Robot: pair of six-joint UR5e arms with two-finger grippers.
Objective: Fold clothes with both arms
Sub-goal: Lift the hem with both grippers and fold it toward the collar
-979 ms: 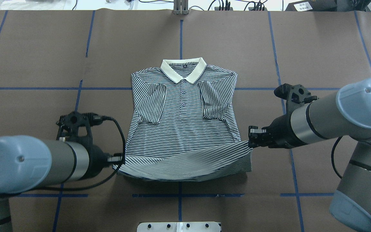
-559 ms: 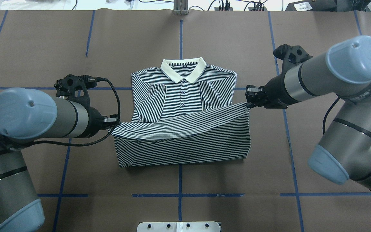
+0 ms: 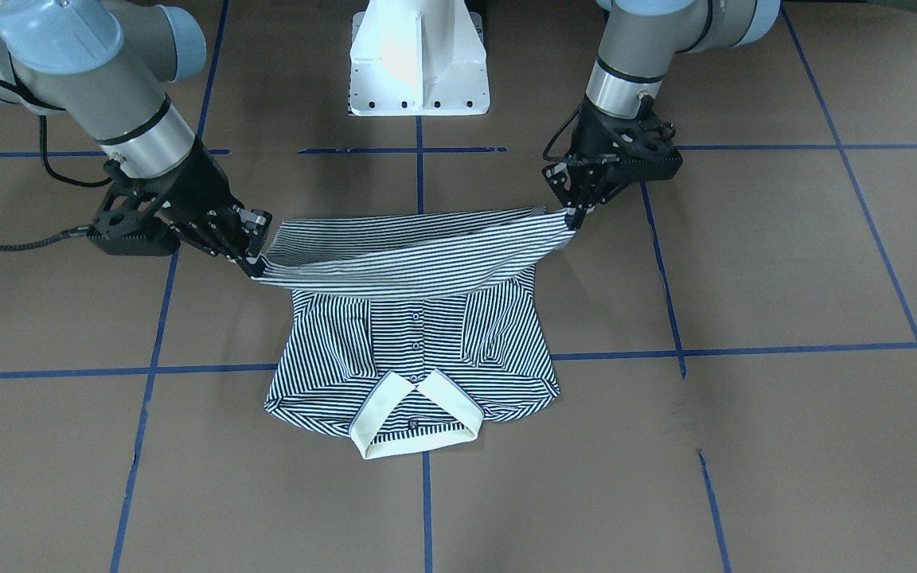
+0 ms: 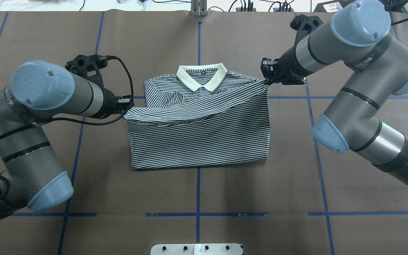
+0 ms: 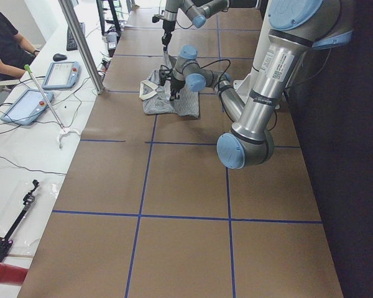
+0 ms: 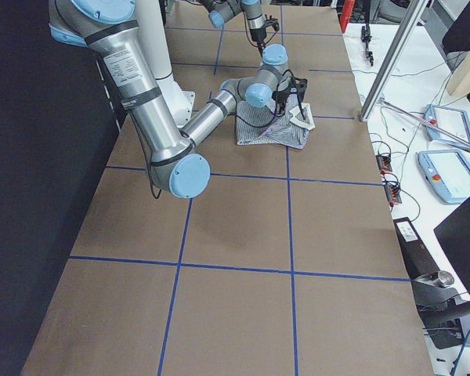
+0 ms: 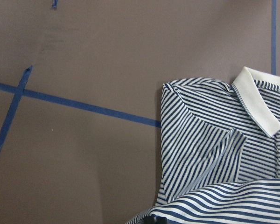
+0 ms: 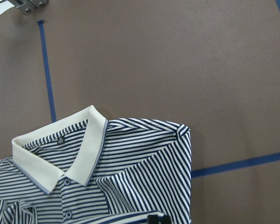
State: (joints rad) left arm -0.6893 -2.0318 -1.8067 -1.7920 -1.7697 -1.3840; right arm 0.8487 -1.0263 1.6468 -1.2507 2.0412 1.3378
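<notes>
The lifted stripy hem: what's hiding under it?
The polo shirt's own front: folded-in sleeves and buttons peek out. Its lower front is covered.

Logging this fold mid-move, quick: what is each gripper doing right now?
The left gripper: closed on one hem corner of the shirt.
The right gripper: closed on the other hem corner.

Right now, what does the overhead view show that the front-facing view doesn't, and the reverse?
Overhead only: the polo shirt's raised lower half, down to its fold line nearest the robot. Front-facing only: the lower buttons and both tucked-in sleeves in full, under the lifted hem. Both: the left gripper and right gripper each shut on a hem corner, the hem stretched between them, the collar uncovered.
</notes>
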